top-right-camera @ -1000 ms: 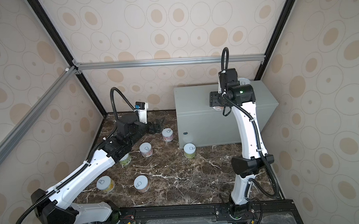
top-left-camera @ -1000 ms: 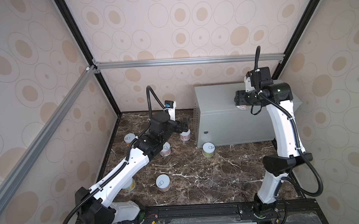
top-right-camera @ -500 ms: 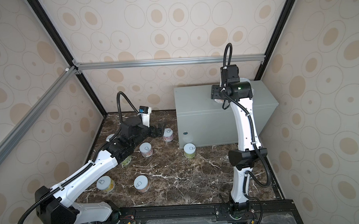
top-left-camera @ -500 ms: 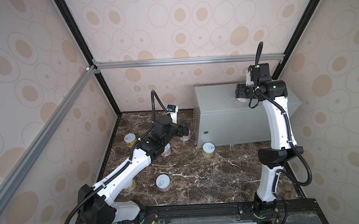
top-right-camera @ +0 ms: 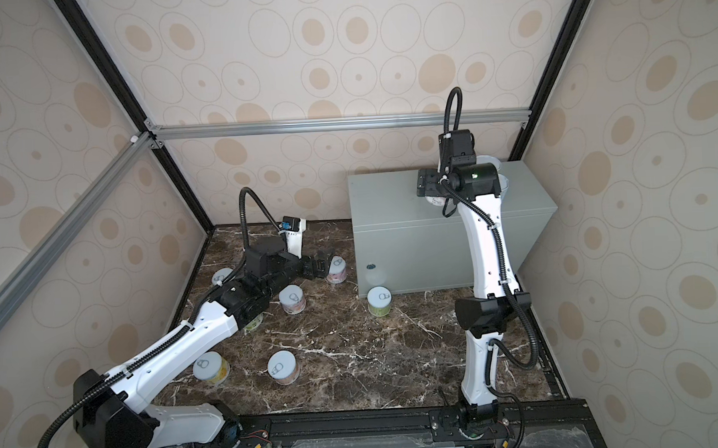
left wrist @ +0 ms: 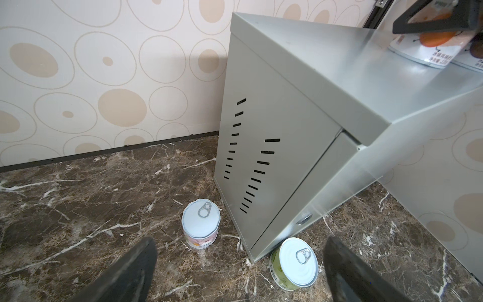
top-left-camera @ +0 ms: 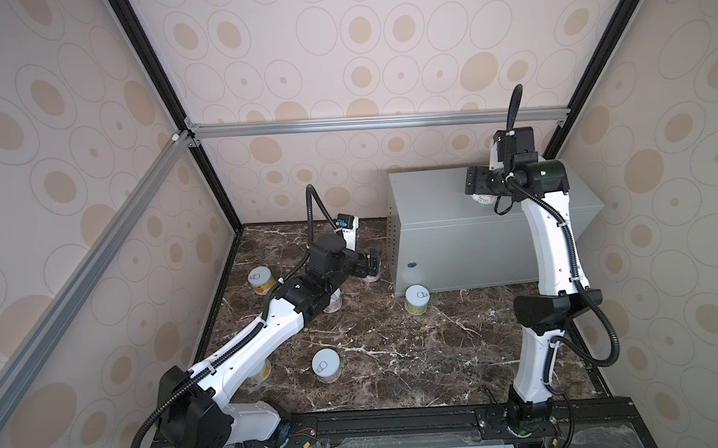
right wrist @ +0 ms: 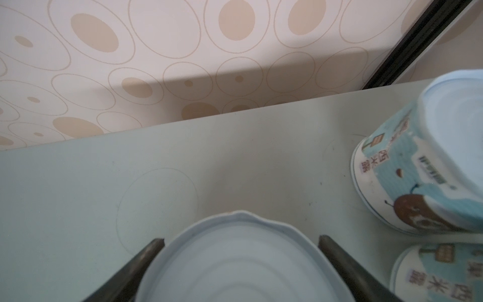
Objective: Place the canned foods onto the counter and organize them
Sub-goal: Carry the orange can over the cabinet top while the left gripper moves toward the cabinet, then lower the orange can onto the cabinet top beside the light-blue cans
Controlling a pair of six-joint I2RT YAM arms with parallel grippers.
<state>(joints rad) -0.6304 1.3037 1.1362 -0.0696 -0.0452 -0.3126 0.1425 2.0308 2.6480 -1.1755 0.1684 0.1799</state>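
The counter (top-left-camera: 465,228) is the grey metal box at the back right. My right gripper (top-left-camera: 480,191) hangs over its top, open, its fingers (right wrist: 332,248) on either side of a pastel-labelled can (right wrist: 240,264) that rests on the counter (right wrist: 104,183). Two light-blue cans (right wrist: 423,170) (right wrist: 439,272) stand close beside it. My left gripper (top-right-camera: 319,269) is open and high over the marble floor, well above a pink can (top-right-camera: 336,269) (left wrist: 200,224) near the counter's slotted side (left wrist: 251,157). A green can (left wrist: 295,264) (top-left-camera: 417,299) stands at the counter's front corner.
Several more cans stand on the dark marble floor: a yellow one (top-left-camera: 261,279) near the left wall, one (top-right-camera: 292,299) beside my left forearm, a yellow one (top-right-camera: 211,366) and a pink one (top-right-camera: 283,367) toward the front. Patterned walls close in the sides and back.
The right gripper's fingers have spread apart around the can on the counter. The left gripper has come lower and closer to the pink can.
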